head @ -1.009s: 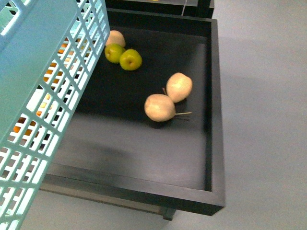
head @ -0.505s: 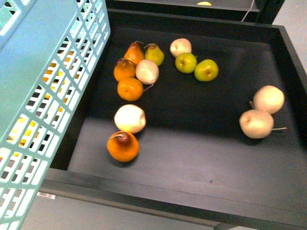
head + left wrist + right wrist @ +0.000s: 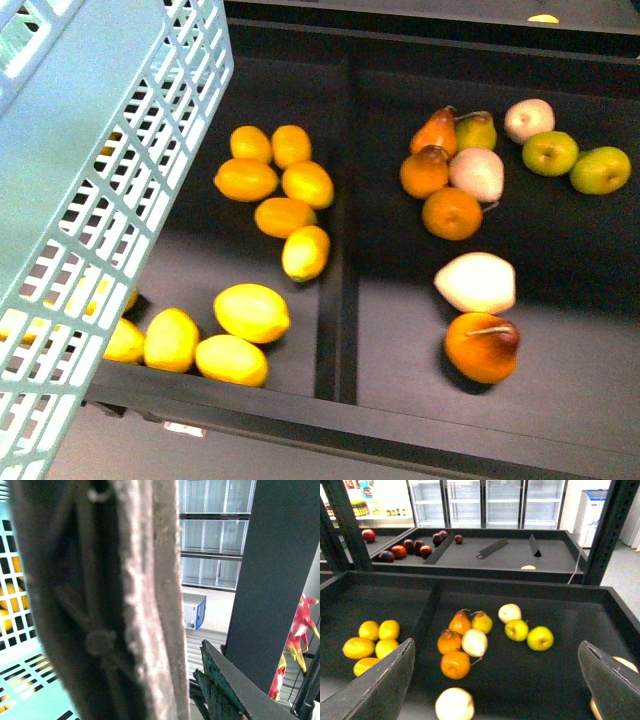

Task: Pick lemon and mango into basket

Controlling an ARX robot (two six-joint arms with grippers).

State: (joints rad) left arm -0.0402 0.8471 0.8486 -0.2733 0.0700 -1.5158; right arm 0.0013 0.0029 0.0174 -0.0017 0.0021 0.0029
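Note:
The light teal slotted basket [image 3: 90,200] hangs tilted and fills the left of the front view. My left gripper [image 3: 190,690] is shut on the basket; a blurred grey-brown handle [image 3: 130,605] blocks most of the left wrist view, with the teal wall [image 3: 20,680] beside it. Several yellow lemons [image 3: 252,312] lie in the left compartment of the black tray, partly under the basket. They also show in the right wrist view [image 3: 370,630]. My right gripper [image 3: 497,690] is open and empty above the right compartment. I cannot pick out the mango.
The right compartment holds orange pears [image 3: 482,347], cream fruits [image 3: 476,282] and green apples [image 3: 600,170]. A black divider [image 3: 340,250] splits the tray [image 3: 400,425]. A rear tray holds red and dark fruits [image 3: 400,551]. A dark post [image 3: 270,580] stands close to my left gripper.
The front view has swept left along the tray: the cream fruits and green apples slid right, and the lemon compartment came into view. The basket stays at the view's left.

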